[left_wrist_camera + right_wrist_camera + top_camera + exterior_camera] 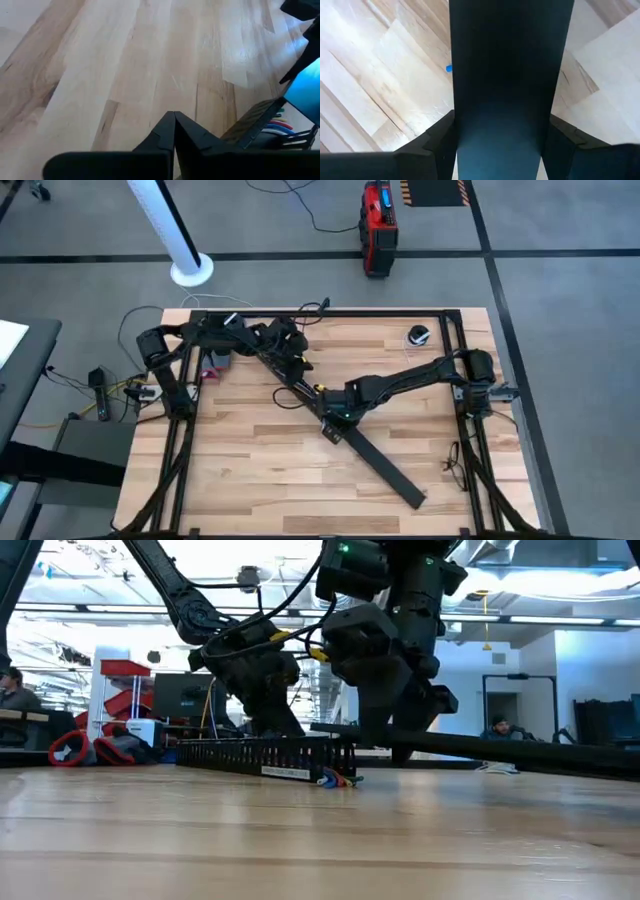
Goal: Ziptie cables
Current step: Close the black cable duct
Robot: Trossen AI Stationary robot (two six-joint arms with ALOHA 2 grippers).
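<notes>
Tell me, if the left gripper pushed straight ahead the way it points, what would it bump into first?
Probably the bare wooden table: the left gripper, fingers shut, points down at empty boards. The cables lie off to one side.

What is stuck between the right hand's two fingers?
A flat black strip fills the gap between the right hand's fingers, which press on its edges. The right wrist view shows it.

Wooden worktop (pixel 250 470), black frame at edges. Long flat black strip (pixel 385 465) diagonal across centre. Black comb-slotted channel (pixel 265 753) lying flat on worktop. Small round dark object (pixel 419 335) near far right corner. Red-black case (pixel 378 225) on floor beyond. White pole base (pixel 190 270) on floor.
</notes>
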